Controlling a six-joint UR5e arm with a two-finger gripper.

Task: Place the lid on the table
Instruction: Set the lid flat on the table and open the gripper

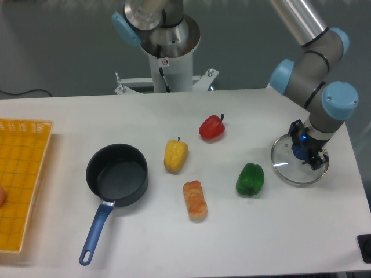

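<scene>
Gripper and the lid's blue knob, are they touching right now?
Touching: the fixed camera shows the gripper closed around the blue knob of the lid.

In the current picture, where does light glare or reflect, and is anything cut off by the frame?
In the fixed camera view, a small bright streak of reflection sits on the glass of the lid, near its left edge; the white table is evenly lit with soft shadows under the saucepan; the yellow tray is cut off at the left edge.

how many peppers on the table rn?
3: red pepper toward the back, yellow pepper right of the saucepan, green pepper left of the lid.
</scene>
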